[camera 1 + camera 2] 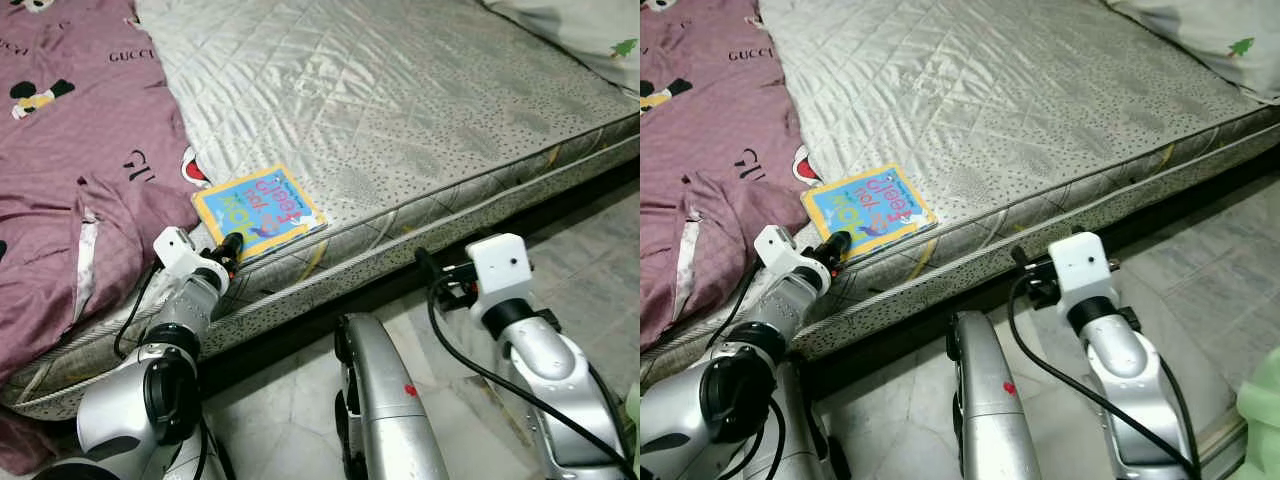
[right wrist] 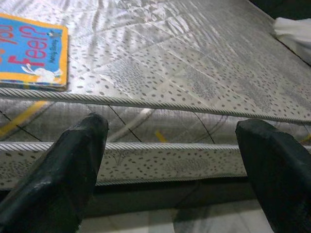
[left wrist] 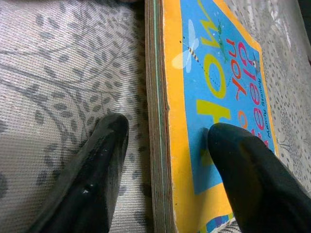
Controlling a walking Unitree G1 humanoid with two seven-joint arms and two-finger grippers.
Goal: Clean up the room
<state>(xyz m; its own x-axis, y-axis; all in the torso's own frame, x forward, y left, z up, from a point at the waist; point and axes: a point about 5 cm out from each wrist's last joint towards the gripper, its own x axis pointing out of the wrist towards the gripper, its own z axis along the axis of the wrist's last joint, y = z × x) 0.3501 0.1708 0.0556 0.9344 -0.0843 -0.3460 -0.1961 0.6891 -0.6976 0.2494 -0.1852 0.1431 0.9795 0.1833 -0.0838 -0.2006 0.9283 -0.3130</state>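
Head views evenly lit, soft diffuse daylight — no hard shadows, both sharp across the frame. Mild sheen on the quilted mattress (image 1: 400, 110) toward its far side; dark shadow band under the bed edge along the floor (image 1: 600, 230). Left wrist view: book (image 3: 214, 97) cover fairly crisp, left tool (image 3: 167, 145) fingers (image 3: 97, 174) soft, too close to focus. Right wrist view dimmer low down; right tool (image 2: 170, 150) fingers (image 2: 58, 174) blurred, glare on the mattress top.

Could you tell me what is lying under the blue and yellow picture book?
The book lies flat on the grey quilted mattress, near its front edge. The left gripper straddles the book's edge. Anything beneath the cover is hidden.
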